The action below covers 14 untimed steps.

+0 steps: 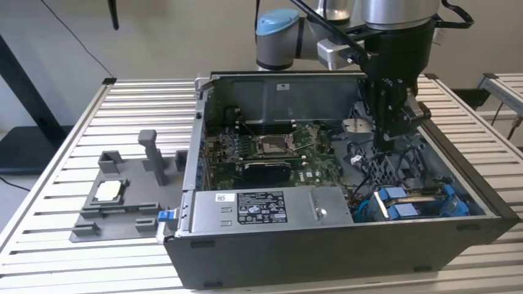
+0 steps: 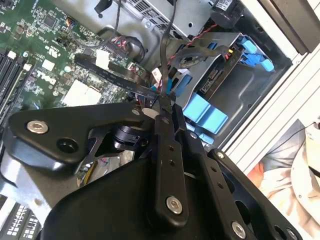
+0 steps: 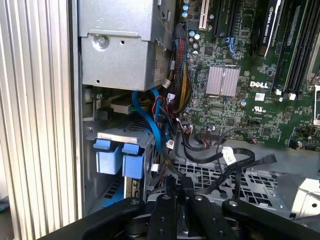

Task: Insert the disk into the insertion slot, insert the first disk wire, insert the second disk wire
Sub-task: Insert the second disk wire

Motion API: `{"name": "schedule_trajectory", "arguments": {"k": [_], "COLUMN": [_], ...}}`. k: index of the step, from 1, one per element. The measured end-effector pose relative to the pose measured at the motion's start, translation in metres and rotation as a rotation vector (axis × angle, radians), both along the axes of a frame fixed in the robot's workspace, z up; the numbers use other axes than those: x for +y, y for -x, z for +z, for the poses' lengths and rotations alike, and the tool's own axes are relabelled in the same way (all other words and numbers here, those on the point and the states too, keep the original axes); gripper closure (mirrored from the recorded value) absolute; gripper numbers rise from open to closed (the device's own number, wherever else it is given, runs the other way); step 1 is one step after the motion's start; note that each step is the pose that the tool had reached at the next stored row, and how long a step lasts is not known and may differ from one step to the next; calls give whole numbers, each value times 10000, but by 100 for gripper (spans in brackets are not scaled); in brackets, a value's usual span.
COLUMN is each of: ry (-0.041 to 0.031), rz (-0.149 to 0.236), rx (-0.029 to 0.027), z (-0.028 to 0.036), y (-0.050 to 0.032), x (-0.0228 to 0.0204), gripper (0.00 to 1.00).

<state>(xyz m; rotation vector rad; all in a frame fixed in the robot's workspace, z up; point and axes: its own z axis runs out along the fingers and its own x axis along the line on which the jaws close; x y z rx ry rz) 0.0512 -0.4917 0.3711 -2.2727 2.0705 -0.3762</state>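
My gripper (image 1: 391,136) reaches down into the open computer case (image 1: 457,236), over the grey perforated plate at the exterior view's right. In both wrist views its black fingers (image 2: 161,116) stand pressed together on a thin black disk wire (image 2: 164,60) that runs off toward the motherboard; the gripper (image 3: 178,194) holds it just above the plate. The disk (image 2: 216,81) sits in the insertion slot, the drive bay at the case's front corner, with its blue carrier tabs (image 1: 402,204) facing out. The blue tabs (image 3: 120,159) lie close beside the gripper.
A green motherboard (image 1: 270,153) fills the case's middle, and a grey power supply (image 1: 261,211) lies along the front. Loose black, blue and red cables (image 3: 160,117) crowd the space between bay and board. A grey fixture (image 1: 122,202) stands on the slatted table (image 1: 49,184).
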Motion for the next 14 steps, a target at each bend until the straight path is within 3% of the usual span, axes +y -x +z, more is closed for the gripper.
{"name": "schedule_trajectory", "arguments": {"k": [9,11,12,14], "ry": [-1,0,0,1], "rz": [0,0,0,-1], "rx": [0,0,0,1], "z": [-1,-1,-1,-1], "y": [0,0,0,10], "x": [0,0,0,0], "gripper": [84,82,76,76]}}
